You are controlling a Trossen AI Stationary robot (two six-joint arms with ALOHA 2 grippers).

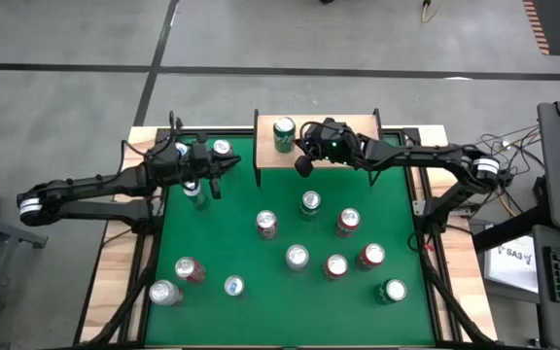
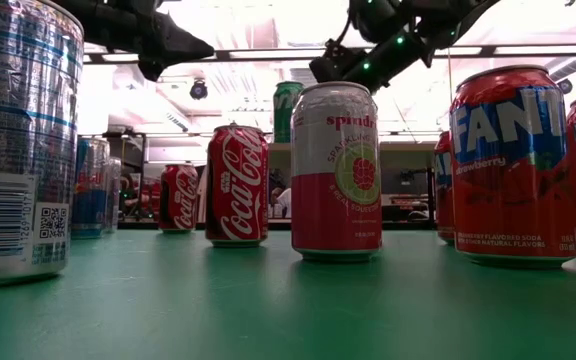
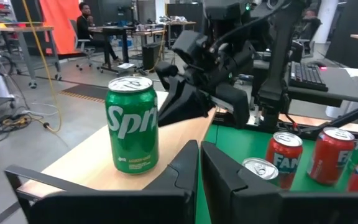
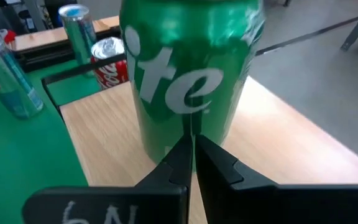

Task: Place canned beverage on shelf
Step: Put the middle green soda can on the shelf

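The green Sprite can (image 1: 284, 135) stands upright on the shelf (image 1: 358, 156) at 12 o'clock, so this one looks done. The right gripper (image 1: 304, 165), pressed together and empty, hangs beside it. The left gripper (image 1: 194, 185), also pressed together and empty, hovers over cans at 10 o'clock.

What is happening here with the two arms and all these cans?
A green Sprite can stands upright on the wooden shelf at the table's far edge. The right gripper is beside it, shut and empty. The left gripper is shut too, holding nothing, near cans on the green table.
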